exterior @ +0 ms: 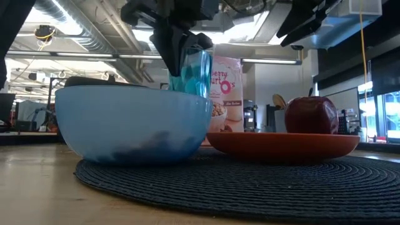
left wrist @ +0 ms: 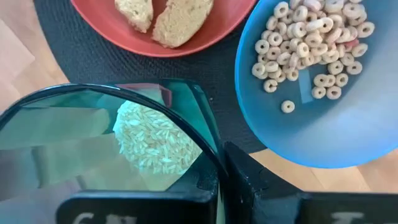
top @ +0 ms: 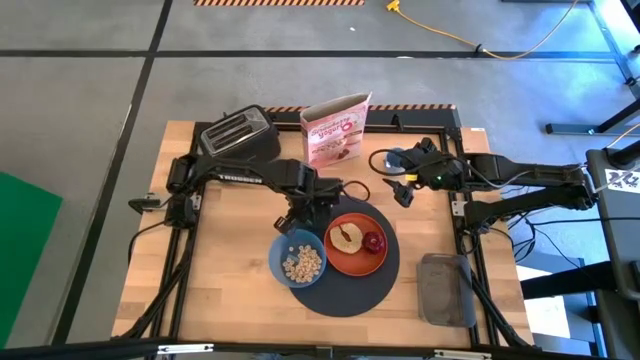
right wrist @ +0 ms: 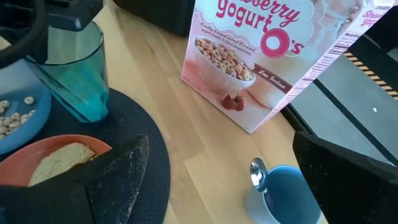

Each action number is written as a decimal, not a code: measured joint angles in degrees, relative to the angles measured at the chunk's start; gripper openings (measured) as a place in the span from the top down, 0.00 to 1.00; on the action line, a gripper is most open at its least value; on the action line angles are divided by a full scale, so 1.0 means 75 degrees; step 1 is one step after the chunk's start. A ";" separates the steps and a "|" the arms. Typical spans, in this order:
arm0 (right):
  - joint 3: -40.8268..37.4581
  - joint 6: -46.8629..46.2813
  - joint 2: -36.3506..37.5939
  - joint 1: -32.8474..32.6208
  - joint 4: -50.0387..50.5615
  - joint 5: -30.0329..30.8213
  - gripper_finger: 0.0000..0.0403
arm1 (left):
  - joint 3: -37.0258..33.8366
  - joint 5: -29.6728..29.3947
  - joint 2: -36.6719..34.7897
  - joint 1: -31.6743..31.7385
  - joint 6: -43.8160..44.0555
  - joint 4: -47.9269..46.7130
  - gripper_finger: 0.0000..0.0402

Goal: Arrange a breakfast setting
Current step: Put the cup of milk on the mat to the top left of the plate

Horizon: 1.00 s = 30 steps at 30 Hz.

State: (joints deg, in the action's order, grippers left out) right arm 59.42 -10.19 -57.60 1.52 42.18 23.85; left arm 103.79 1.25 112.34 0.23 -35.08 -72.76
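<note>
My left gripper (top: 305, 208) is shut on the pale-green glass (right wrist: 74, 68), which stands tilted at the far edge of the round dark-grey mat (top: 345, 295). The glass holds pale grains (left wrist: 155, 143). On the mat sit the blue bowl (top: 283, 250) of cereal rings and the orange plate (top: 345, 264) with the toast (top: 348, 236) and the red apple (top: 373, 241). My right gripper (top: 403, 190) is open and empty, just near of a blue mug (right wrist: 280, 190) with the spoon (right wrist: 258, 173) standing in it. My left gripper holds the glass near its rim (left wrist: 208, 140), coming from above with the fingers pointing down. One finger (left wrist: 255, 183) lies against the outside of the wall; the other is inside the rim. The glass is tilted, its base (right wrist: 93, 113) at the mat's edge; whether it rests there I cannot tell.
A pink cereal box (top: 337, 128) and a black toaster (top: 238, 133) stand at the table's far edge. A grey tray (top: 445, 290) lies at the near right. Bare wood shows at the table's near left.
</note>
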 joint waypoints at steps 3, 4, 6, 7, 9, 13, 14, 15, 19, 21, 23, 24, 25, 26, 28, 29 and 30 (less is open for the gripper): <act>0.0000 0.0006 0.0003 0.0000 -0.0001 -0.0001 0.04 | 0.0000 -0.0001 -0.0007 0.0011 0.0084 -0.0099 0.98; 0.0000 0.0003 0.0003 0.0000 -0.0004 -0.0002 0.04 | 0.0000 0.0049 -0.0004 0.0018 0.0122 -0.0165 0.98; 0.0000 -0.0018 0.0003 0.0000 -0.0004 -0.0004 0.04 | -0.0053 0.0216 -0.0009 0.0026 0.0173 -0.0191 0.98; 0.0000 -0.0047 0.0003 0.0000 -0.0004 -0.0003 0.04 | -0.0086 0.0274 -0.0013 0.0024 0.0178 -0.0162 0.98; -0.0003 -0.0138 0.0003 0.0000 -0.0004 -0.0004 0.04 | -0.0159 0.0321 -0.0010 0.0010 0.0207 -0.0142 0.98; -0.0003 -0.0200 0.0003 0.0000 -0.0013 0.0003 0.04 | -0.0175 0.0317 -0.0010 -0.0034 0.0359 0.0044 0.98; -0.0003 -0.0203 0.0003 0.0000 -0.0016 0.0007 0.04 | -0.0175 0.0307 -0.0010 -0.0047 0.0404 0.0096 0.98; -0.0003 -0.0205 0.0003 0.0000 -0.0016 0.0007 0.04 | -0.0175 0.0295 -0.0010 -0.0053 0.0409 0.0096 0.98; -0.0003 -0.0294 0.0000 0.0000 -0.0016 0.0010 0.04 | -0.0175 0.0321 -0.0010 -0.0055 0.0430 0.0114 0.96; -0.0003 -0.0296 0.0000 0.0000 -0.0016 0.0010 0.04 | -0.0175 0.0316 -0.0010 -0.0055 0.0431 0.0124 0.94; -0.0003 -0.0297 0.0000 0.0000 -0.0016 0.0010 0.04 | -0.0175 0.0340 -0.0016 -0.0057 0.0465 0.0121 0.91; -0.0003 -0.0299 0.0000 0.0000 -0.0016 0.0010 0.04 | -0.0175 0.0344 -0.0019 -0.0061 0.0470 0.0121 0.90; -0.0003 -0.0296 0.0000 0.0000 -0.0016 0.0010 0.04 | -0.0175 0.0344 -0.0019 -0.0064 0.0478 0.0118 0.88; -0.0003 -0.0296 0.0000 0.0000 -0.0016 0.0010 0.04 | -0.0175 0.0339 -0.0019 -0.0078 0.0516 0.0115 0.87; -0.0006 -0.0298 0.0000 0.0000 -0.0016 0.0010 0.04 | -0.0175 0.0262 -0.0019 -0.0090 0.0607 0.0115 0.84; -0.0006 -0.0296 0.0000 0.0000 -0.0016 0.0010 0.04 | -0.0175 0.0164 -0.0019 -0.0095 0.0652 0.0111 0.83; -0.0006 -0.0296 0.0000 0.0000 -0.0016 0.0010 0.04 | -0.0175 0.0039 -0.0019 -0.0100 0.0664 0.0107 0.81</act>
State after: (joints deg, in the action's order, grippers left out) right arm 59.37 -12.40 -57.60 1.52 42.06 23.92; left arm 102.48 1.54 112.20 -0.52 -30.10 -71.96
